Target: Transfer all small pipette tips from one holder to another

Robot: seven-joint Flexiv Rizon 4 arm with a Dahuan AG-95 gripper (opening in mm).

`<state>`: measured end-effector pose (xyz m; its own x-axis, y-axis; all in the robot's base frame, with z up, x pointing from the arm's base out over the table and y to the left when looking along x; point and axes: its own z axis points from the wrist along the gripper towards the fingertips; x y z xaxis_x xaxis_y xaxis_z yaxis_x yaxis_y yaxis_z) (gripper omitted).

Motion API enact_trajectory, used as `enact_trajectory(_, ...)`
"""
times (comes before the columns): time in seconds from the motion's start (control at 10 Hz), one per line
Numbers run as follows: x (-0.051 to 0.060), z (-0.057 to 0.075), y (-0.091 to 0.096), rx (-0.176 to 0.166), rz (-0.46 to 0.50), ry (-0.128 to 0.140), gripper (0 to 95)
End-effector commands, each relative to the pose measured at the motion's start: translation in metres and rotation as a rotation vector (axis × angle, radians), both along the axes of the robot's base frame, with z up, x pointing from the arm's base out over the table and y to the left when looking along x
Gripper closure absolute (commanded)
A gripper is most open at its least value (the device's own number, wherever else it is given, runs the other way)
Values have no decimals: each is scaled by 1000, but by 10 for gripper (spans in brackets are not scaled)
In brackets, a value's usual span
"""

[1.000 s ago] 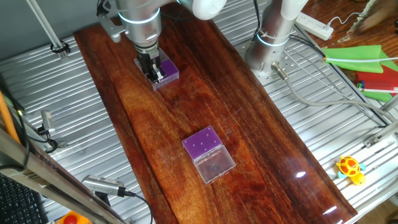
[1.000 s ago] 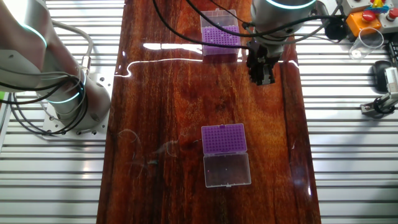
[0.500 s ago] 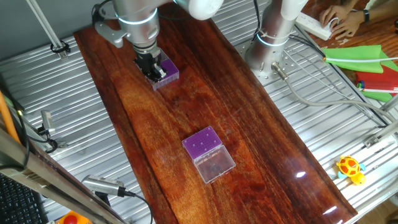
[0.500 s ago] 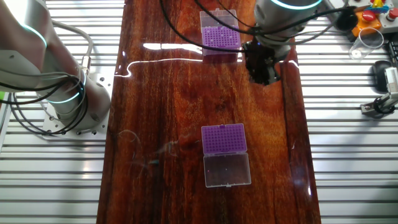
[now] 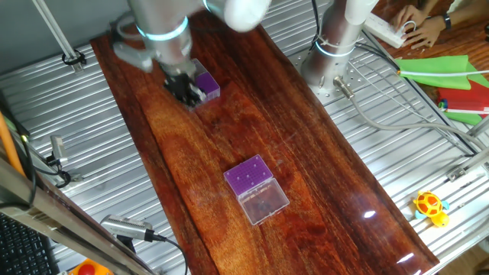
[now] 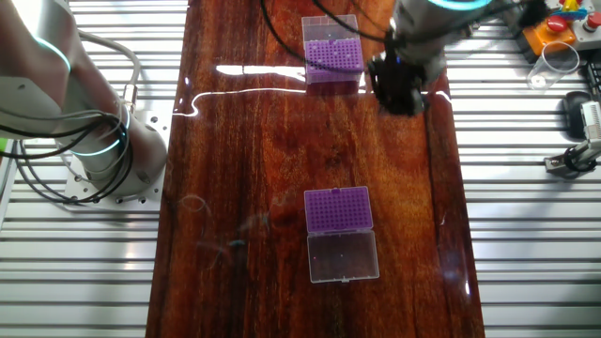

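Two clear holders with purple inserts sit on the dark wooden board. The far holder (image 5: 205,84) (image 6: 333,58) is at the board's far end. The near holder (image 5: 250,176) (image 6: 338,207) lies mid-board with its clear lid (image 5: 265,203) (image 6: 343,256) folded open. The small pipette tips (image 5: 249,180) show only as tiny pale specks on the purple insert. My gripper (image 5: 183,89) (image 6: 401,96) hangs just beside the far holder, blurred by motion. Its fingers point down at the board, and I cannot make out whether anything is between them.
The arm's base (image 5: 328,57) (image 6: 103,150) is bolted to the slatted metal table beside the board. Cables, green and red items (image 5: 451,76) and a yellow toy (image 5: 430,208) lie on one side. A clear cup (image 6: 554,64) and an orange button box (image 6: 554,23) sit near the far holder's end.
The gripper and wrist have shifted a little beside the far holder and now blur with motion. Both holders stay where they were.
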<state>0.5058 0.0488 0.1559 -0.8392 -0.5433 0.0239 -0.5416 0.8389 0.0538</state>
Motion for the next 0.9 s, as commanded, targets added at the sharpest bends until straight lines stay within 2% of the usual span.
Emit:
enact_trajectory(0.1,-4,-8,31,-19,-84,1,950)
enact_trajectory(0.2,-5,-16,54,-25,-96,1,950)
enact_trajectory(0.3,-7,-21,64,-26,-97,-2,950)
enact_trajectory(0.4,-10,-26,74,-20,-85,-18,950)
enact_trajectory(0.6,-10,-26,74,-15,-38,-13,950)
enact_trajectory(0.9,-10,-26,74,-5,57,20,950)
